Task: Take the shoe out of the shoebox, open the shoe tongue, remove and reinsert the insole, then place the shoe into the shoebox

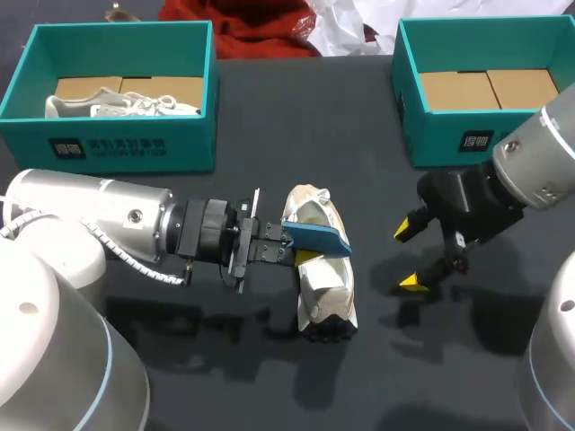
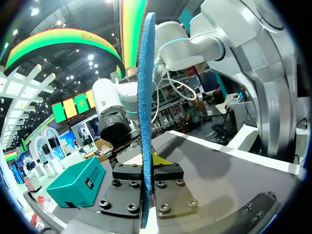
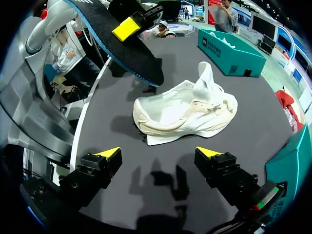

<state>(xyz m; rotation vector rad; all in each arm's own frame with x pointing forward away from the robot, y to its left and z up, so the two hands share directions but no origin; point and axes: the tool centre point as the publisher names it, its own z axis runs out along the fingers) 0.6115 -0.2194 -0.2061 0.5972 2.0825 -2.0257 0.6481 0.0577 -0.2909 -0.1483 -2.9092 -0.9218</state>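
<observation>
The dark table [image 1: 359, 117] was seen under everything. The shoe [image 1: 323, 278] [image 3: 185, 114], lying near its middle, is taken as ref. for all places.

Two teal boxes were set at the far side. The L shoebox [image 1: 117, 148] was well apart from the shoe, behind it & to its left, w/ a second white shoe [image 1: 117, 106] inside. The R shoebox [image 1: 449, 139] was well apart, behind the shoe & to its right, w/ only cardboard showing in it.

The shoe, cream-white, was laid on the tabletop outside both boxes, its tongue stood up from the opening.

The blue insole [image 1: 316, 236] [image 2: 145, 97] [image 3: 117, 44] was out of the shoe, raised above it & not touching it. It was pinched from two sides by the left gripper [image 1: 301, 247] [image 2: 146, 170], clenched on it at the shoe's left.

The right gripper [image 1: 411, 254] [image 3: 158, 153] was seen at the shoe's right, near but apart. Its fingers were spread wide w/ nothing btwn them.
</observation>
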